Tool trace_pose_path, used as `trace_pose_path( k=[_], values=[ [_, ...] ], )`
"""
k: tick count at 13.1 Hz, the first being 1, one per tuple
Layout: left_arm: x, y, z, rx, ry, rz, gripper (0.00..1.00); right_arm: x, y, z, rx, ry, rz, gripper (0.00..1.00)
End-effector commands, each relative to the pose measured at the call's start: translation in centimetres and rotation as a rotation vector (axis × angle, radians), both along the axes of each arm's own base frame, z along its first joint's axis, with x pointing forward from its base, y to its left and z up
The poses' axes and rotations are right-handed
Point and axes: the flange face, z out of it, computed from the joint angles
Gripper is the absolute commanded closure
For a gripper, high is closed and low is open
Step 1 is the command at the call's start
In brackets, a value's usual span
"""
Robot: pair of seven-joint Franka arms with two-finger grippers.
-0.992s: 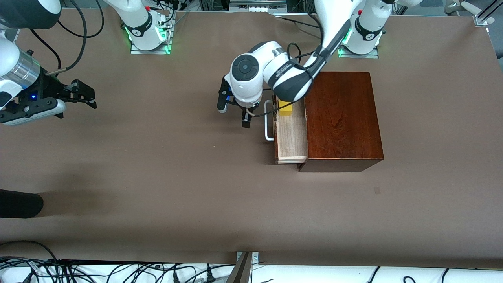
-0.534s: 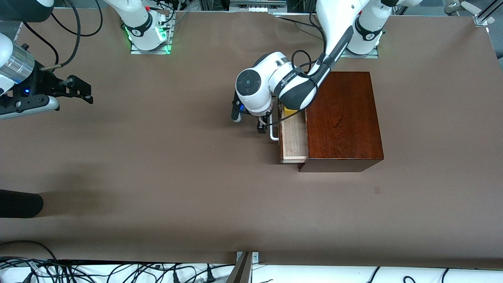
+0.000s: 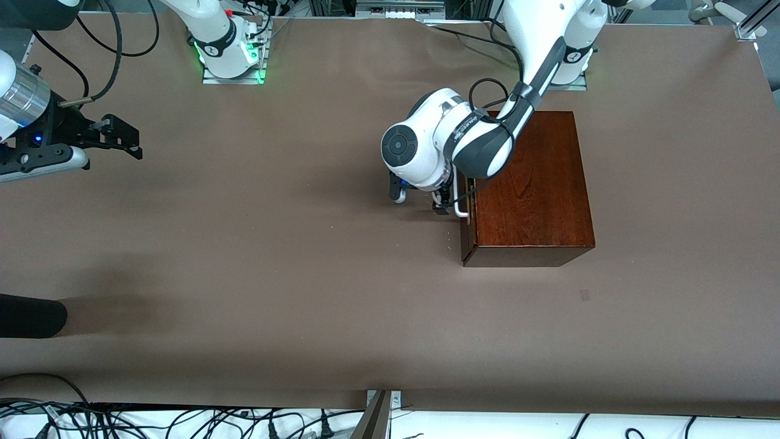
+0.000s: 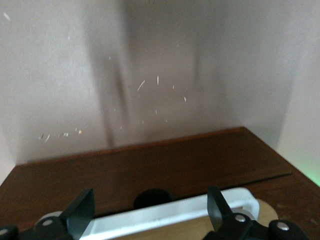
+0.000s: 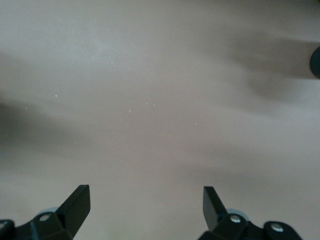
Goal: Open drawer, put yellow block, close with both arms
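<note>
Front view: drawer (image 3: 468, 213) sits pushed into the mahogany box (image 3: 529, 186), w/ left hand (image 3: 443, 204) at its white handle (image 4: 165, 216), fingers spread wide, gripping nothing. Yellow block not visible. Right hand (image 3: 125, 139) waits over bare surface (image 3: 274, 256) at right arm's end, fingers also apart & empty.

Glossy mahogany box (image 3: 531, 186), matt tabletop (image 3: 244, 262)

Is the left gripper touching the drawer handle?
Cannot tell. In the left wrist view the left gripper is open, a finger on either side of the white handle, but no contact or gap shows plainly; the front view hides it.
</note>
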Motion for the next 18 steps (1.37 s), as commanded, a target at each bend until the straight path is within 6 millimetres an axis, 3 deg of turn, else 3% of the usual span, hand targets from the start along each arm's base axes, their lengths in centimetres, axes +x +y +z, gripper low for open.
trace_pose_path(
  k=[1, 3, 4, 6, 7, 9, 11, 13, 15, 16, 18],
  values=[
    [-0.2, 0.4, 1.4, 0.028, -0.009, -0.027, 0.00, -0.2, 0.2, 0.5, -0.018, 0.025, -0.021, 0.00],
    [-0.2, -0.5, 4.0, -0.028, -0.036, 0.013, 0.00, -0.1, 0.3, 0.7, -0.009, 0.014, -0.021, 0.00],
    [-0.5, -0.9, 6.4, -0.080, -0.047, 0.094, 0.00, 0.0, 0.4, 0.7, -0.009, 0.012, -0.020, 0.00],
    [-0.7, 0.1, 13.0, -0.171, -0.098, 0.279, 0.00, -0.1, 0.4, 0.7, -0.008, 0.014, -0.021, 0.00],
    [-0.1, 1.7, 15.9, -0.181, -0.143, 0.372, 0.00, 0.0, 0.5, 0.7, -0.007, 0.012, -0.020, 0.00],
    [0.7, 6.1, 20.5, -0.141, -0.213, 0.589, 0.00, 0.0, 0.5, 0.8, -0.004, 0.011, -0.018, 0.00],
    [3.9, 12.3, 24.4, -0.134, -0.264, 0.788, 0.00, 0.0, 0.3, 0.9, -0.004, 0.005, -0.022, 0.00],
    [6.3, 17.3, 27.4, -0.131, -0.305, 0.879, 0.00, 0.1, 0.3, 0.9, -0.005, 0.003, -0.022, 0.00],
    [6.9, 22.8, 30.4, -0.131, -0.391, 1.050, 0.00, 0.1, 0.3, 0.9, -0.004, 0.002, -0.022, 0.00],
    [6.9, 26.2, 31.3, -0.138, -0.435, 1.178, 0.00, 0.1, 0.3, 0.9, -0.003, 0.002, -0.022, 0.00],
    [5.6, 31.0, 31.1, -0.130, -0.500, 1.388, 0.00, 0.1, 0.3, 0.8, -0.004, 0.003, -0.023, 0.00]
  ],
)
